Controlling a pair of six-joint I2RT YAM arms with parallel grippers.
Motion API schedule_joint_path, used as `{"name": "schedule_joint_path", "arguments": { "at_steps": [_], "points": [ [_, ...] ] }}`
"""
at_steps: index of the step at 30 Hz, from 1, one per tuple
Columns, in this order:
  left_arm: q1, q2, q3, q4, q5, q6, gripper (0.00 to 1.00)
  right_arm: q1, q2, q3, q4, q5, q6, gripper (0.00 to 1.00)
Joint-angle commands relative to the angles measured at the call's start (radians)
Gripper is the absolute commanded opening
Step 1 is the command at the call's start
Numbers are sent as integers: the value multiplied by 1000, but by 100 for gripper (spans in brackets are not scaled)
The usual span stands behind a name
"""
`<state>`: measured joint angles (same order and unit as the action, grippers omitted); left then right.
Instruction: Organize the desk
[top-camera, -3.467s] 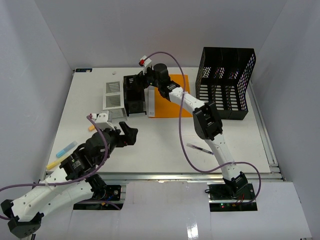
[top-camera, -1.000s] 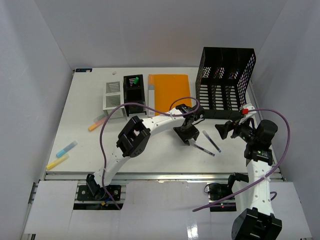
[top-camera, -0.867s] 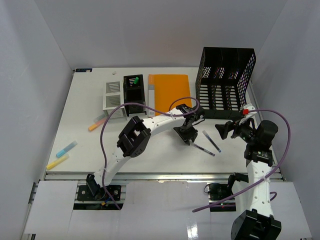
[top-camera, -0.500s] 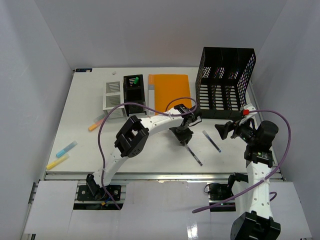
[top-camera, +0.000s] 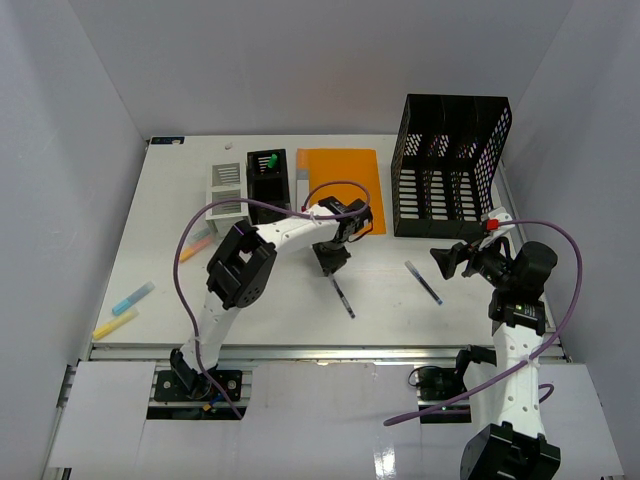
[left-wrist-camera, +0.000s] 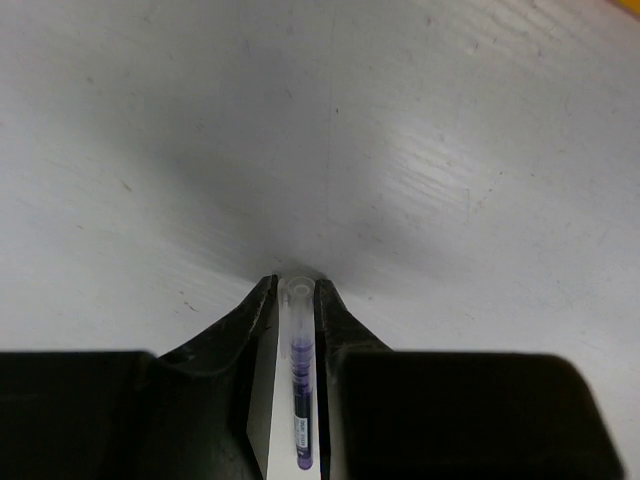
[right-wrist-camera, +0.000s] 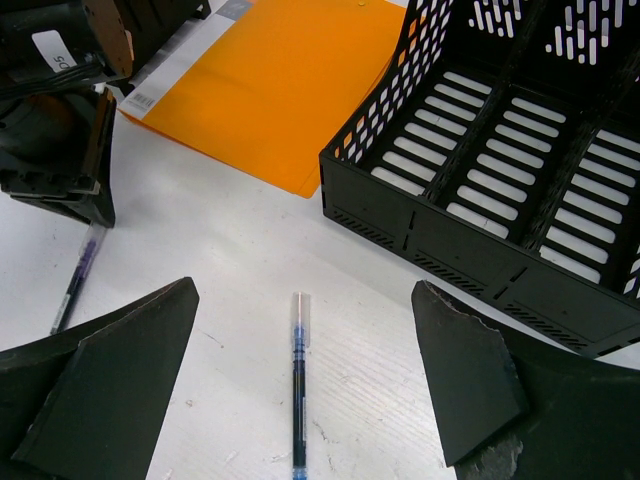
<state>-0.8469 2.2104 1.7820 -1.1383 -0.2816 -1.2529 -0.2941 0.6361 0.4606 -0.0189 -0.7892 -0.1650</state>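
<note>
Left pincer (left-wrist-camera: 297, 295), nearly closed, grips one end of a purple pen (top-camera: 343, 298) slanting down over the white desk (top-camera: 290, 322); right pincer (top-camera: 452, 262) gapes wide, empty, above the desk near a blue pen (top-camera: 424, 282). Farther back lie an orange folder (top-camera: 340, 185) and black file rack (top-camera: 450, 170).

Clear plastic pen (left-wrist-camera: 298, 380), matt desk (left-wrist-camera: 450, 150)

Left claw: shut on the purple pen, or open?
Shut on the purple pen. In the wrist view the left claw has both fingers against its barrel, no gap showing.
</note>
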Motion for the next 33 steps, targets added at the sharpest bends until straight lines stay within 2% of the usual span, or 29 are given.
{"name": "schedule_joint_path", "arguments": {
  "at_steps": [1, 12, 15, 21, 25, 27, 29, 33],
  "points": [
    [-4, -177, -19, 16, -176, 133, 11, -4, -4, 15, 39, -18, -2, 94],
    [-4, -356, 1, 37, -341, 253, 6, -5, 3, 10, 40, -15, -9, 94],
    [-3, -408, 10, 31, -457, 271, 5, -5, 7, 9, 40, -15, -12, 94],
    [23, -515, 17, 84, -797, 411, 4, -5, 10, 9, 40, -19, -14, 94],
    [116, -630, -95, 414, -873, 646, 4, -5, 14, 7, 40, -24, -14, 94],
    [174, -697, -190, 629, -887, 853, 4, -5, 16, 6, 40, -24, -16, 94],
    [221, -743, -276, 853, -892, 976, 4, -5, 17, 7, 40, -27, -16, 94],
    [305, -778, -437, 1336, -881, 1367, 4, -5, 19, 6, 43, -32, -14, 94]
  ]
}}
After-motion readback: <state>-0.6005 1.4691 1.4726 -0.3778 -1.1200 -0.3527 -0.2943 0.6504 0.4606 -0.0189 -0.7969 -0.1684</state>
